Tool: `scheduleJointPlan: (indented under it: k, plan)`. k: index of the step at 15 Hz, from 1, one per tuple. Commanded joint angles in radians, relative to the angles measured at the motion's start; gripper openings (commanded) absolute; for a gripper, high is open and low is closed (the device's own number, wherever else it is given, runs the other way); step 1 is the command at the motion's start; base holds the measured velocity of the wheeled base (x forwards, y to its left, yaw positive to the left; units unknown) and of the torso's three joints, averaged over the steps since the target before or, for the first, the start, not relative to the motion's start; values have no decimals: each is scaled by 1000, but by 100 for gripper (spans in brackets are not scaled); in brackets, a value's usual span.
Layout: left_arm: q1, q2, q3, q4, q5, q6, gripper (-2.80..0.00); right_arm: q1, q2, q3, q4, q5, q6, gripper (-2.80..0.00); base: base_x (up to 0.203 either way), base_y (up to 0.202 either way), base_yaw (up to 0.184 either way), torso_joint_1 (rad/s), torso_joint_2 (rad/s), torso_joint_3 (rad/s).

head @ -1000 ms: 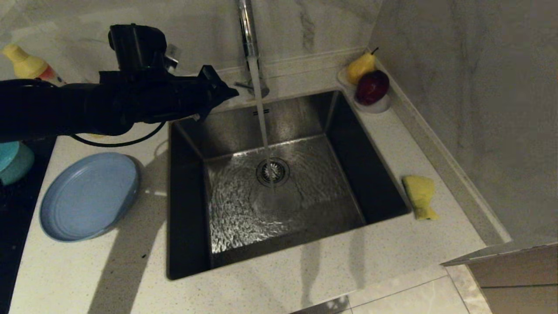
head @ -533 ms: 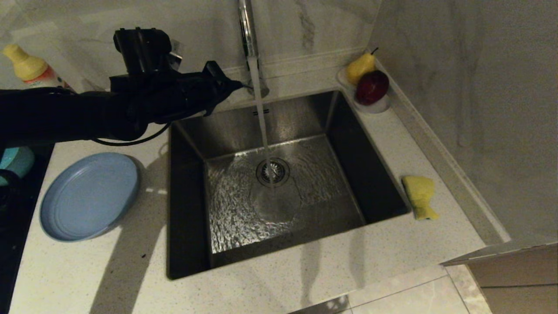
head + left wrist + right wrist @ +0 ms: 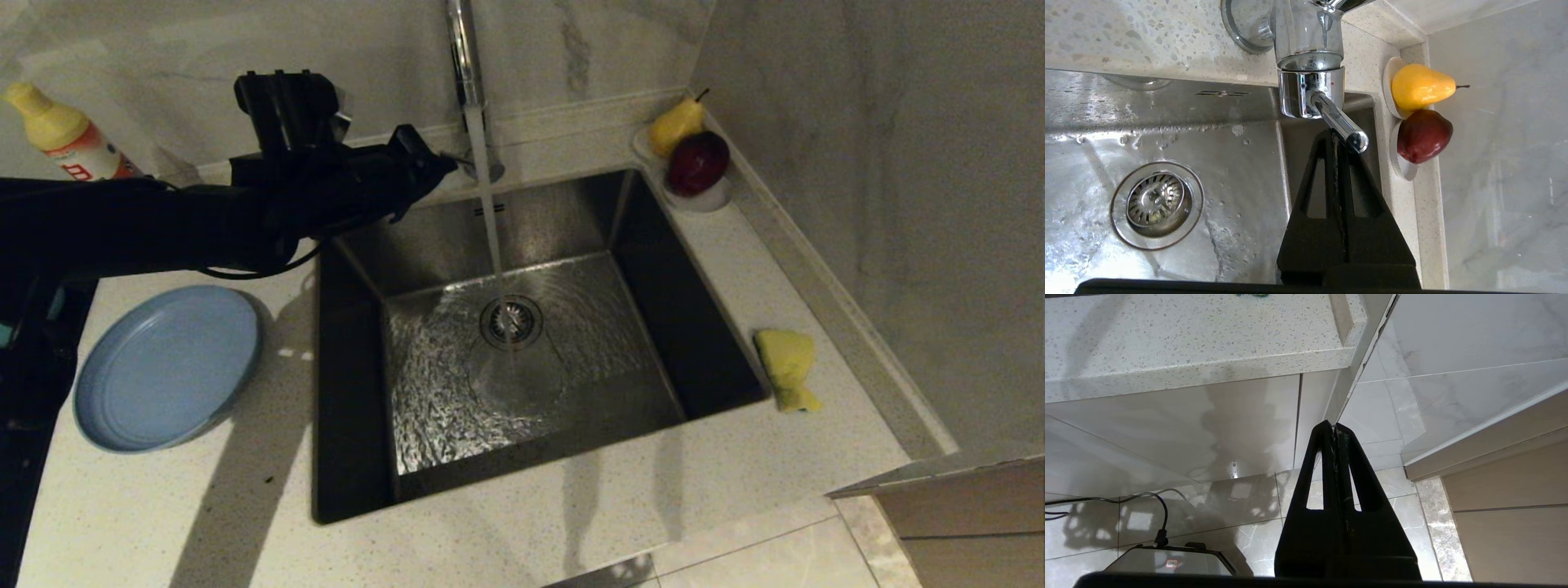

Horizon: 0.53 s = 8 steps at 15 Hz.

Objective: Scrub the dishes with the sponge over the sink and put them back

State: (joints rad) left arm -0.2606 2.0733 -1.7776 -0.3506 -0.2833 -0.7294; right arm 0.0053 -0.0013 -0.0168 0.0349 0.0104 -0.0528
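While water runs, left end effector [image 3: 1334,136], closed, meets tap lever [image 3: 1340,122].

Slate-blue plate [image 3: 167,367], yellow sponge [image 3: 787,367], perhaps speckled off-white counter [image 3: 735,278].

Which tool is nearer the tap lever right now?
Left. The left tool, shut and empty, has its tip right at the tap lever behind the sink. The right tool hangs low beside the counter front, far from it.
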Motion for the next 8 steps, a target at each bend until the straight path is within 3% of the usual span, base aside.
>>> scheduleJointPlan:
  k: [1, 4, 8]
  plan:
    - [0, 8, -14, -9, -1, -4, -280, 1, -2, 0, 0, 0, -1, -280, 0, 0, 0, 0, 0, 0]
    - [5, 15, -49, -14, 1, -4, -280, 1, -2, 0, 0, 0, -1, -280, 0, 0, 0, 0, 0, 0]
    - [8, 53, -102, -14, 50, -1, -280, 1, -2, 0, 0, 0, -1, -280, 0, 0, 0, 0, 0, 0]
